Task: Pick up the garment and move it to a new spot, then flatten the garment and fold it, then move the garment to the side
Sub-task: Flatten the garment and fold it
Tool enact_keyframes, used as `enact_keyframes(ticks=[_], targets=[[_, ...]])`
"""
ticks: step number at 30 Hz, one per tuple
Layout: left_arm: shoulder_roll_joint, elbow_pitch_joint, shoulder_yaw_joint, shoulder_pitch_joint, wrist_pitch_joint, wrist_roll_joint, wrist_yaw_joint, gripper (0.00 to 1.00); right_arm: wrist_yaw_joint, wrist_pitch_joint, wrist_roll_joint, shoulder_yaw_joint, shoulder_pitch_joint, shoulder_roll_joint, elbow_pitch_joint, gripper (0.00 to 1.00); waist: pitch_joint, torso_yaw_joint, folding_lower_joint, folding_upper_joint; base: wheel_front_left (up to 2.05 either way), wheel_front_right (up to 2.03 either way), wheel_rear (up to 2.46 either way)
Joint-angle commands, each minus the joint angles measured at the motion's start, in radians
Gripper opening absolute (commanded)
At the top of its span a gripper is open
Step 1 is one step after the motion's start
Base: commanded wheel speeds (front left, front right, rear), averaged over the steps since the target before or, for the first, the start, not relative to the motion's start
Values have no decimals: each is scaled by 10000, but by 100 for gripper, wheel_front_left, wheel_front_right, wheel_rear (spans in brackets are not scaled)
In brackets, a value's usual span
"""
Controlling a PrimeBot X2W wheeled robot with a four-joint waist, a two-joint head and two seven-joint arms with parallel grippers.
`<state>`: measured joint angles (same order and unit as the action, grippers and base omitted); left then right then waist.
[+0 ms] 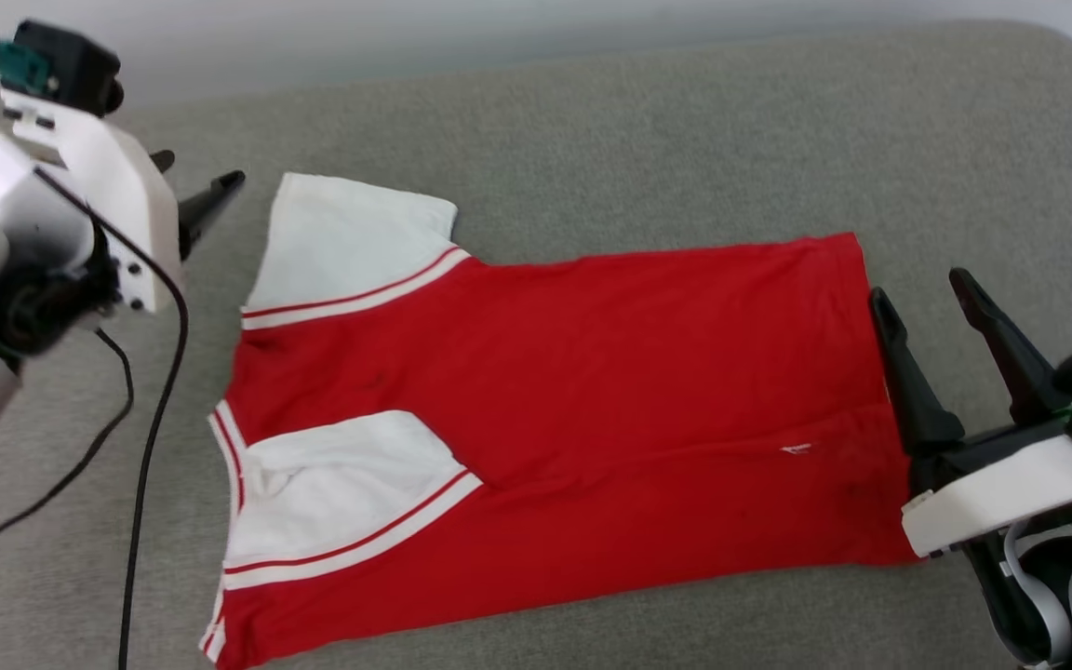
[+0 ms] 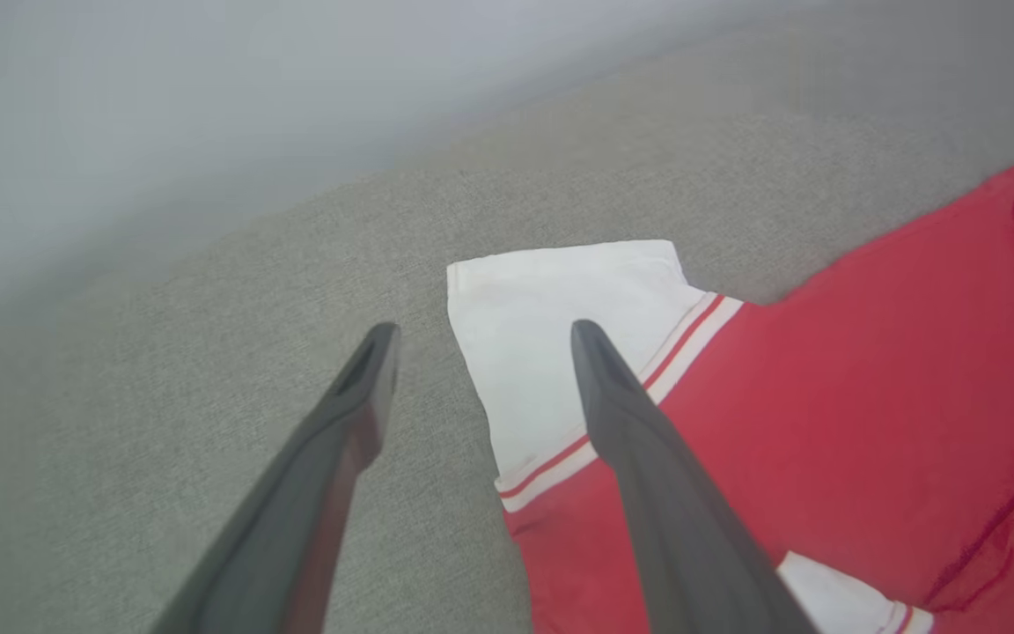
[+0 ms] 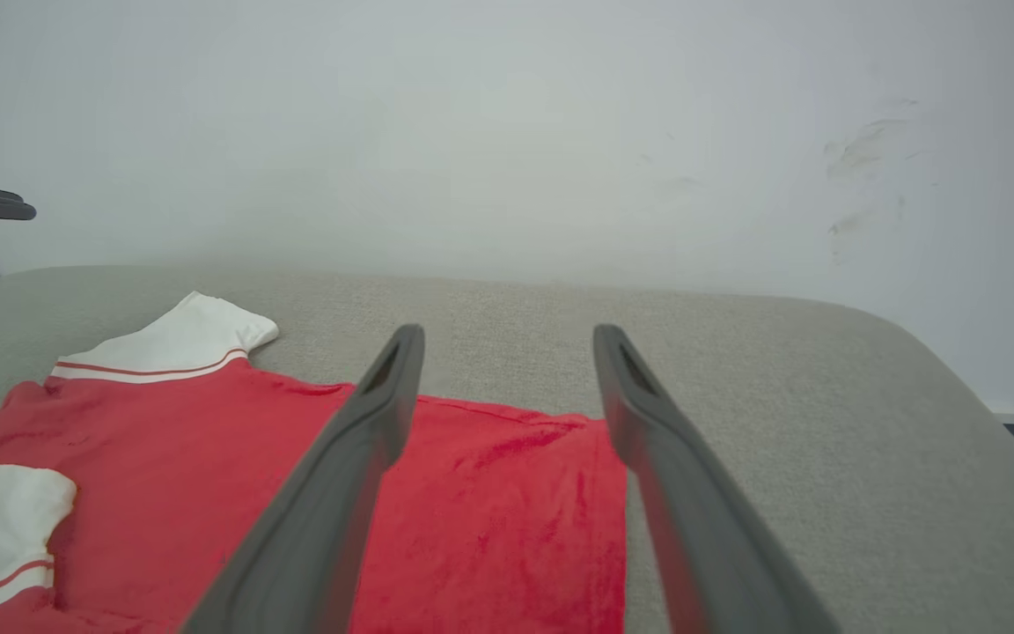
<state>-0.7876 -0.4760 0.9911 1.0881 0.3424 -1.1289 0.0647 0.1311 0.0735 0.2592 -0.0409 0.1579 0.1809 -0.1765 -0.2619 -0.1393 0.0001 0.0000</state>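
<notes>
The garment (image 1: 592, 391) is a red shirt with white sleeves and red-and-white trim, lying flat on a grey cushion with its plain side up. Its near sleeve (image 1: 341, 484) is folded in over the red body, and its far sleeve (image 1: 350, 242) lies spread out. My left gripper (image 1: 203, 167) is open beside the far sleeve, holding nothing; the left wrist view has that gripper (image 2: 485, 328) over the sleeve's edge (image 2: 551, 352). My right gripper (image 1: 919, 284) is open at the hem and empty. Seen from the right wrist, the gripper (image 3: 509, 330) hangs above the hem corner of the garment (image 3: 164, 458).
The grey cushion (image 1: 685, 140) stretches well beyond the shirt on all sides. A black cable (image 1: 154, 391) hangs from my left arm over the cushion's left part. A pale wall (image 3: 472, 132) stands behind, and the cushion's rounded edge (image 3: 956, 370) drops off to the right.
</notes>
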Motion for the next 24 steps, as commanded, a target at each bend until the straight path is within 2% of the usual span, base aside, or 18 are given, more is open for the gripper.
enact_keyframes(ticks=[1, 6, 12, 16, 24], targets=[[58, -276, 25, 388, 539, -136, 98, 100, -8, 12, -137, -65, 151, -122, -198, 100, -648, -434, -1, 0, 0, 0, 0], [319, -1182, 125, 1524, 2472, -598, 293, 100, -8, 49, -374, -198, 377, -381, -557, 100, -1444, -747, -1, 0, 0, 0, 0], [469, -1914, 309, 2618, 3957, -618, 410, 100, -8, 69, -503, -332, 691, -567, -729, 100, -2319, -1011, -1, 0, 0, 0, 0], [552, -2302, 542, 3095, 4437, -392, 472, 100, -8, 47, -599, -464, 886, -621, -721, 100, -2760, -1112, -1, 0, 0, 0, 0], [774, -2952, 766, 3238, 4687, -302, 568, 100, -8, -43, -605, -593, 1211, -668, -583, 100, -3170, -1265, -1, 0, 0, 0, 0]])
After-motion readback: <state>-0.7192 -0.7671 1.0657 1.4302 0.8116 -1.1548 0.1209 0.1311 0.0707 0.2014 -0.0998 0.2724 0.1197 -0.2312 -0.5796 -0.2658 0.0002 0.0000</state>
